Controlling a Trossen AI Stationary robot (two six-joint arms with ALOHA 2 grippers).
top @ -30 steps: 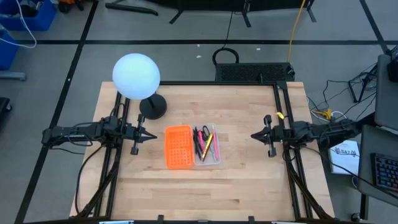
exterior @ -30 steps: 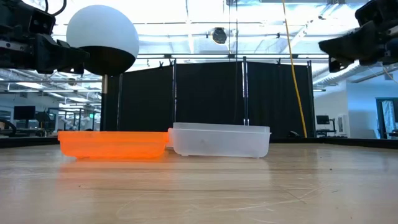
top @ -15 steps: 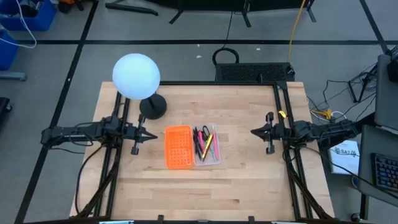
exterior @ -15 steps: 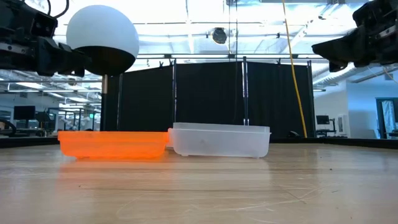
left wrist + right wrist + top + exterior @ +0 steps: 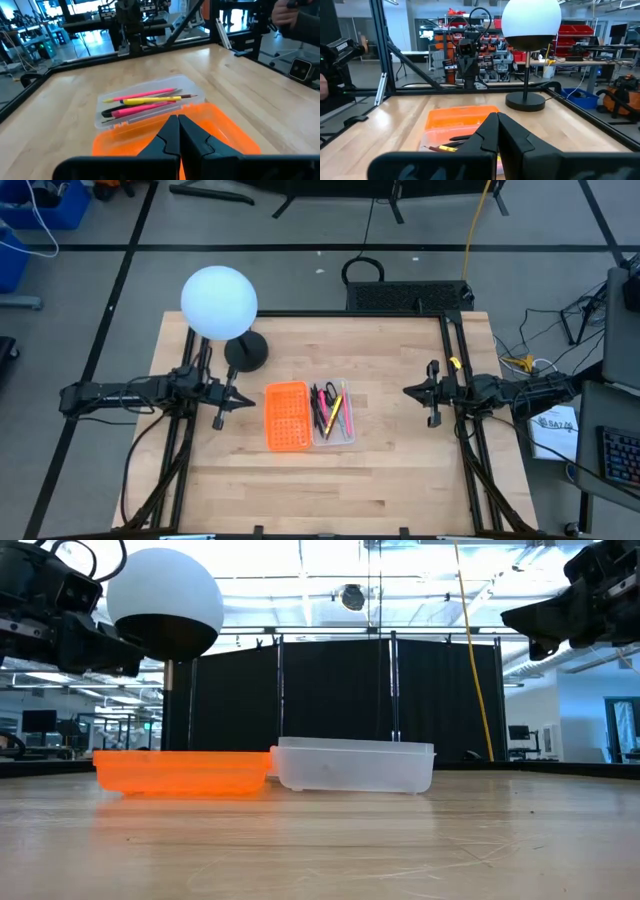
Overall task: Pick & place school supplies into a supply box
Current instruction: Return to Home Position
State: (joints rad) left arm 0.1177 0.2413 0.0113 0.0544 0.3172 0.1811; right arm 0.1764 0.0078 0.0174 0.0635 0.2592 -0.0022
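Note:
The supply box lies open at mid-table: its clear half (image 5: 334, 414) holds the pens and pencils (image 5: 142, 103), yellow, pink-red and dark, lying lengthwise; its orange perforated half (image 5: 286, 416) sits attached on the left. Scissors can be made out there too. My left gripper (image 5: 246, 400) hovers shut, left of the orange half, above the table. My right gripper (image 5: 408, 392) hovers shut, right of the clear half. In the low view the box (image 5: 353, 765) rests flat on the table.
A white globe lamp (image 5: 219, 302) stands on a black base (image 5: 246, 352) at the table's far left, close behind my left arm. Bare wood (image 5: 330, 490) stretches along the near side. A person's hand (image 5: 285, 12) shows beyond the table in the left wrist view.
The left arm has dipped slightly and tipped a little. The right gripper has barely shifted. Box and supplies have stayed put.

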